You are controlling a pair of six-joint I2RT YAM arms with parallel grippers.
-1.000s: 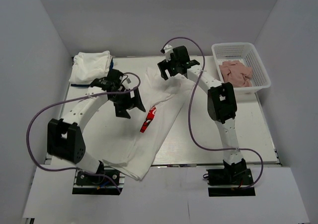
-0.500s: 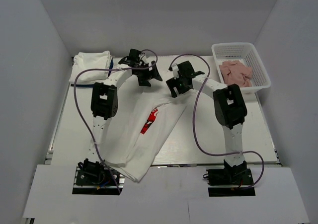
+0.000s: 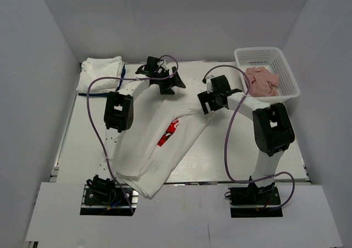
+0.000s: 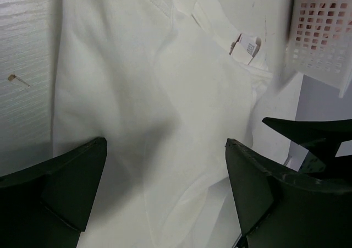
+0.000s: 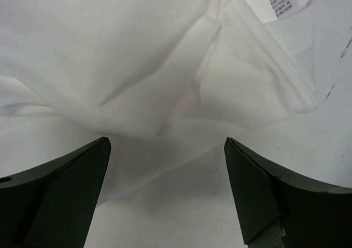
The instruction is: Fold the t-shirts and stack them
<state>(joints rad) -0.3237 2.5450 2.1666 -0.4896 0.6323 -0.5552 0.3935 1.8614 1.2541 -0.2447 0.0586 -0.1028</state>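
Left wrist view: the left pincer (image 4: 165,196) is spread wide with nothing between its dark, wedge-shaped fingers (image 4: 55,187). Directly under it lies the neck end of the unfolded t-shirt (image 4: 137,94), soft white cotton thrown into shallow creases. Just beyond the fingers runs the ribbed collar (image 4: 159,0), and ahead to the right a small neck label (image 4: 246,45) stands up from it. Farther right, blurred, is a corner of the white lattice basket (image 4: 322,33).

The right pincer (image 5: 165,196) is also spread and holds nothing. Overlapping folds of the same shirt lie below and ahead of it, with bare matt desk (image 5: 181,215) showing between the finger roots.

From above, the two pincers hover near each other over the shirt's far end, the left one toward the far edge and the right one beside the shirt's right border. From there the shirt runs diagonally back toward the arm bases, with a red print (image 3: 169,132) showing partway along and its hem end at the near edge of the desk. Behind the right pincer, the right arm and a looping purple cable (image 3: 228,143) cross the space between shirt and basket. The basket holds crumpled pink cloth (image 3: 259,80). Well off to the left pincer's left, in the far corner, sits a folded t-shirt bundle (image 3: 100,72).
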